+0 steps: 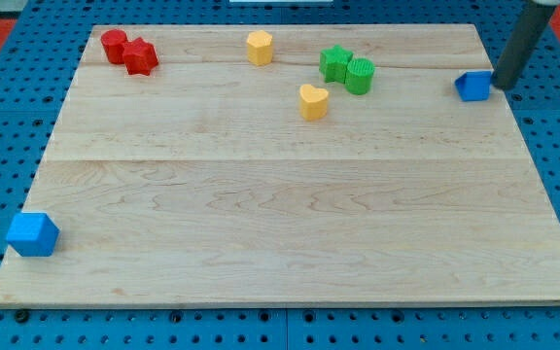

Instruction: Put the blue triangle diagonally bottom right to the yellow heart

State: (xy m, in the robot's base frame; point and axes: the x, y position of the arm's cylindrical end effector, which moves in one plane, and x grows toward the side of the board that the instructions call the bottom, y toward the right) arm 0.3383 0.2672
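Note:
The blue triangle (473, 87) lies at the board's right edge, near the view's top right. The yellow heart (312, 101) lies left of it, in the upper middle of the board. My tip (505, 88) stands just right of the blue triangle, touching or almost touching its right side; the dark rod rises from it toward the view's top right corner.
A green star (335, 63) and a green cylinder (360, 75) sit together just up and right of the heart. A yellow hexagon (259, 47) is at top centre. Two red blocks (129, 52) sit at top left. A blue cube (33, 234) lies at the lower left edge of the wooden board (280, 224).

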